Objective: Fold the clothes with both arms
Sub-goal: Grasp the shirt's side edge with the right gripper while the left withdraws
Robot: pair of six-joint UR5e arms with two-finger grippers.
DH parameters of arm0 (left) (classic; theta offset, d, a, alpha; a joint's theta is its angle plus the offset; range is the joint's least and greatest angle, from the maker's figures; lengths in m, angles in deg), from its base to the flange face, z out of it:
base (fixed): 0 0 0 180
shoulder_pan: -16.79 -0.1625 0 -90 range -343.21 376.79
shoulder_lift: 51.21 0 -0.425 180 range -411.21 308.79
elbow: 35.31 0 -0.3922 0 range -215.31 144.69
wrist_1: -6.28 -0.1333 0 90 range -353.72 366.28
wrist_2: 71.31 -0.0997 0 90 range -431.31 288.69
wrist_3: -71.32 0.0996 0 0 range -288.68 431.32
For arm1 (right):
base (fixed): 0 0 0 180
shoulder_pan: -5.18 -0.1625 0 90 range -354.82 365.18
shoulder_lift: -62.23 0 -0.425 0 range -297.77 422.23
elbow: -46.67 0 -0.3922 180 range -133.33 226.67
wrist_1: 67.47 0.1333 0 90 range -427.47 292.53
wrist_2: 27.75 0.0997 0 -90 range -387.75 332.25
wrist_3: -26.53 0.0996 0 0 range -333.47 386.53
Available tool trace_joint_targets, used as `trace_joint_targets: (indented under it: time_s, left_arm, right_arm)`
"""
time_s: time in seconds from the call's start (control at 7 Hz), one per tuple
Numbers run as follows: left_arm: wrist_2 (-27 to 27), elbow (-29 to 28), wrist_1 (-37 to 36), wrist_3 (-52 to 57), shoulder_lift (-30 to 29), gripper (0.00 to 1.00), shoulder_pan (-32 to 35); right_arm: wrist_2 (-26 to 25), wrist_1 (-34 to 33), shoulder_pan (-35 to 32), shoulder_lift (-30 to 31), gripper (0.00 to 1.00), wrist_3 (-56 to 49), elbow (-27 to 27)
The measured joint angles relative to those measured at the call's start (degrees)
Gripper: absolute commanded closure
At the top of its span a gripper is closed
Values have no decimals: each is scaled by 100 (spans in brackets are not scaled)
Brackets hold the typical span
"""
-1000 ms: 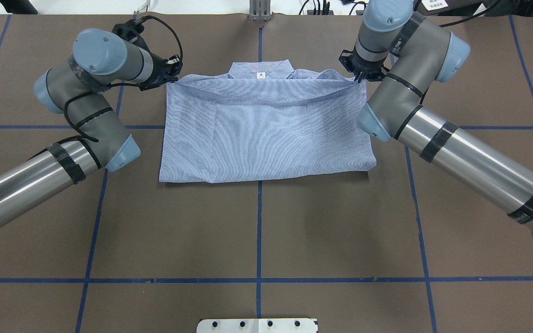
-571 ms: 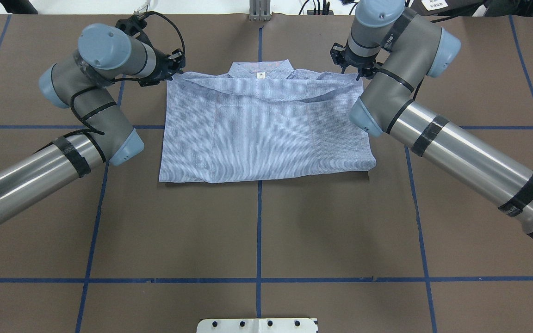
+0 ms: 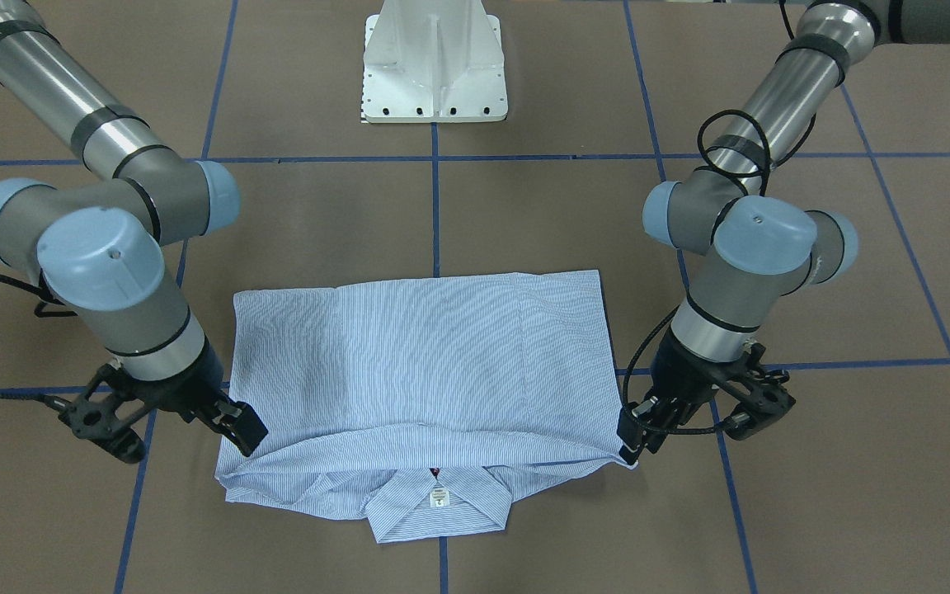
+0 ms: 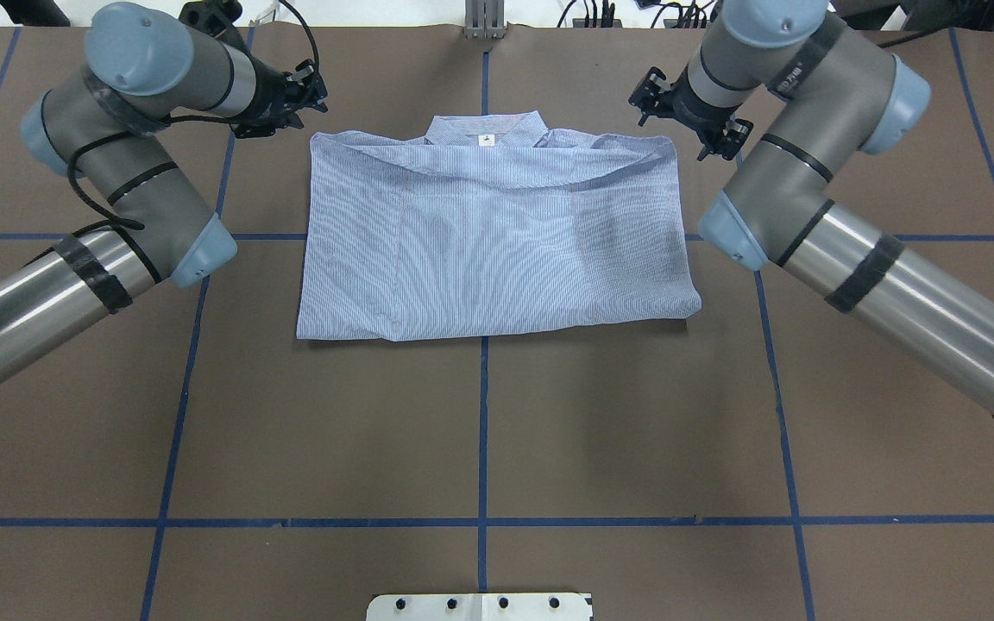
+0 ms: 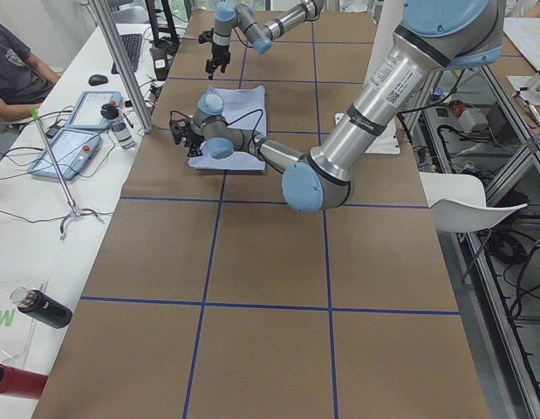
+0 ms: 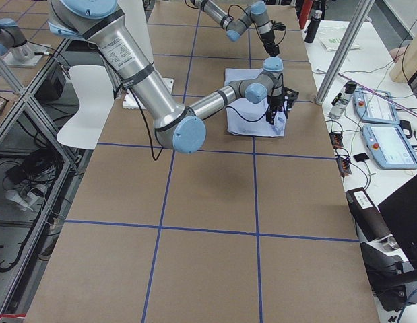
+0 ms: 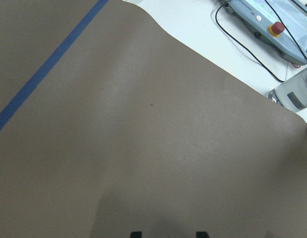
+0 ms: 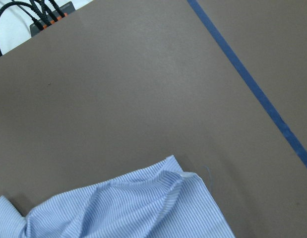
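Left gripper [image 4: 300, 93] hangs just off the shirt's far left corner, touching no cloth; its fingertips [image 7: 136, 234] stand apart over bare table [image 4: 204, 414] with nothing between them. The shirt [image 4: 497, 250], pale blue with fine white stripes, lies flat at the far middle of the table, across the centre tape line [image 4: 482, 388]. It is folded into a broad rectangle, and the top layer's edge sags in a curve just below the collar [image 4: 487, 128] and its white label [image 4: 486, 141]. Right gripper [image 4: 688, 114] hovers beside the far right corner [image 8: 179, 179], holding nothing; its jaws stand open, but I cannot tell how wide
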Motion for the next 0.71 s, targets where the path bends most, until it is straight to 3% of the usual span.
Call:
trace_joint_targets:
  time_s: [0.29, 0.71]
  left_arm:
    - [173, 471, 11, 18, 373, 52, 50]
    - [229, 730, -37, 25, 489, 52, 45]
  right_arm:
    - [-207, 87, 417, 913, 0, 637, -1127]
    - [-477, 1454, 897, 1964, 0, 1613, -1523]
